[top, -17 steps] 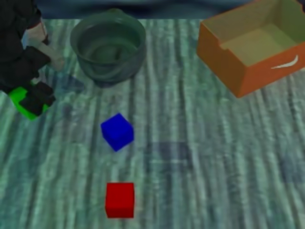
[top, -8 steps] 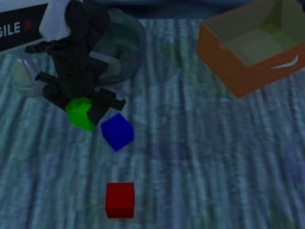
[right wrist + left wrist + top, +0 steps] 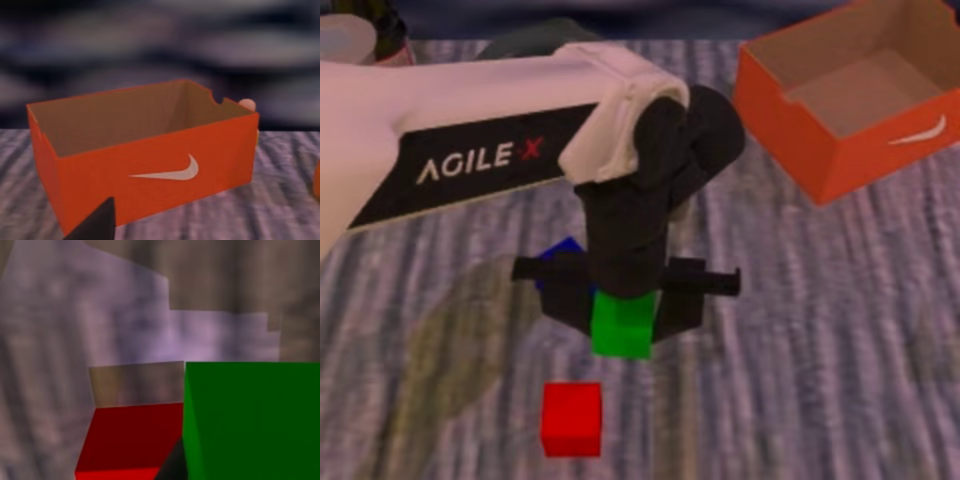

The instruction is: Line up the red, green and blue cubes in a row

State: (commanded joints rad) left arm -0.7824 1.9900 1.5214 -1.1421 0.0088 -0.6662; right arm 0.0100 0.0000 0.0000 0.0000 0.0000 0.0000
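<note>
Overhead, the table (image 3: 840, 330) is showing a streaky, wood-like grain in grey-purple tones, with a dark band of background running along its far edge. My left arm is reaching across from the top view's left, its left claw (image 3: 622, 322) clenching the green cube (image 3: 622, 325) near the table's middle. The blue cube (image 3: 558, 250) is hiding almost wholly behind the claw, only a corner peeking out just beyond the green one. The red cube (image 3: 571, 419) is sitting near the front edge, slightly left of the green cube and apart from it. An orange box (image 3: 850, 90) is standing open at the far right, its corner cut off, nothing showing inside. My right claw is staying out of sight overhead; a dark fingertip (image 3: 97, 225) is edging into its wrist view.
</note>
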